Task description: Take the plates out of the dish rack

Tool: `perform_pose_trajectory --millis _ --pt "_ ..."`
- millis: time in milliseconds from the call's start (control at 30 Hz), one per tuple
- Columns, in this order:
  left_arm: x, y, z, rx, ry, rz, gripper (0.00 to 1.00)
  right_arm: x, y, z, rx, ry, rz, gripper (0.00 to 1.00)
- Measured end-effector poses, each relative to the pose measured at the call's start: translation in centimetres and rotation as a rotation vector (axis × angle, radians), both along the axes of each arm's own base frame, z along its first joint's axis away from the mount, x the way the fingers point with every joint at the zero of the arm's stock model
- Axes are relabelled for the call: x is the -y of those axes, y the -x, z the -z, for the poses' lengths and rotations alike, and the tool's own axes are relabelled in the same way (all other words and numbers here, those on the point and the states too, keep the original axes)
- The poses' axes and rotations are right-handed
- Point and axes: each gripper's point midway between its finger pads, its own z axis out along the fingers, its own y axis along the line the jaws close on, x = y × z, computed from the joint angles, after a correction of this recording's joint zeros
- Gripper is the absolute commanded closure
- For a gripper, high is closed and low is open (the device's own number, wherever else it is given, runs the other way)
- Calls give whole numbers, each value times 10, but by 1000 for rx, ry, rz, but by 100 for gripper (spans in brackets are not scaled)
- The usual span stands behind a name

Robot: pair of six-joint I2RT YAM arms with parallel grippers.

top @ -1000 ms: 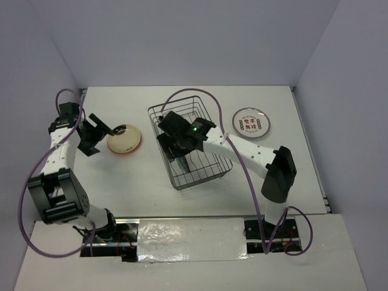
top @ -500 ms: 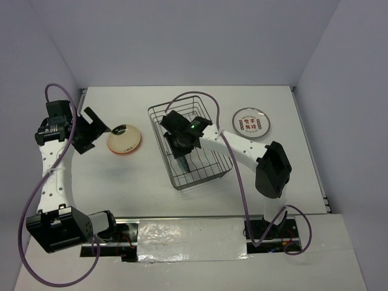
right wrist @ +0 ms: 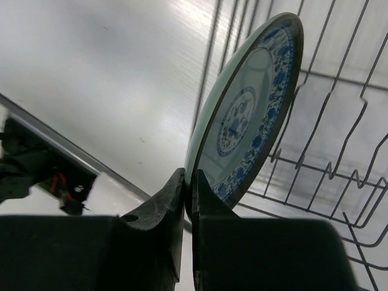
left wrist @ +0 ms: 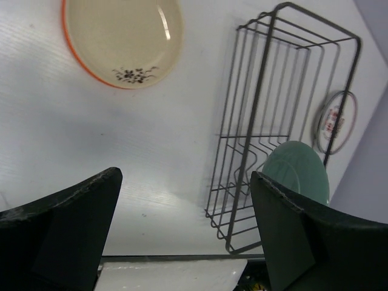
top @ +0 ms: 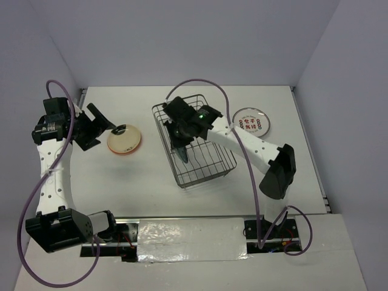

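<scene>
Right wrist: my right gripper [right wrist: 188,185], open before, now pinches the teal plate [right wrist: 242,121] by its rim; left gripper [left wrist: 185,182] gapes empty.

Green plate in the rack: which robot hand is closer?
Right. The right gripper pinches the green plate by its rim; the left gripper hangs open far off, near the cream plate.

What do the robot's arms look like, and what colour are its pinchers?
The left arm and the right arm are both made of white tube-shaped links with chunky black joints. A purple cable loops along each one. The left gripper and the right gripper each have two matte black, wedge-shaped fingers. A small green light glows near the right arm's wrist.
</scene>
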Motion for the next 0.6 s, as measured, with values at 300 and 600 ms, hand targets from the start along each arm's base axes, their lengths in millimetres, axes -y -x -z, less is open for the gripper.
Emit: perform_pose_trajectory --millis 300,600 --pt "40 -31 -20 79 273 108 0 7 17 -118 350 -38 -275 100" --pt "70 -37 -22 88 445 198 1 11 64 -15 578 542 -803 100"
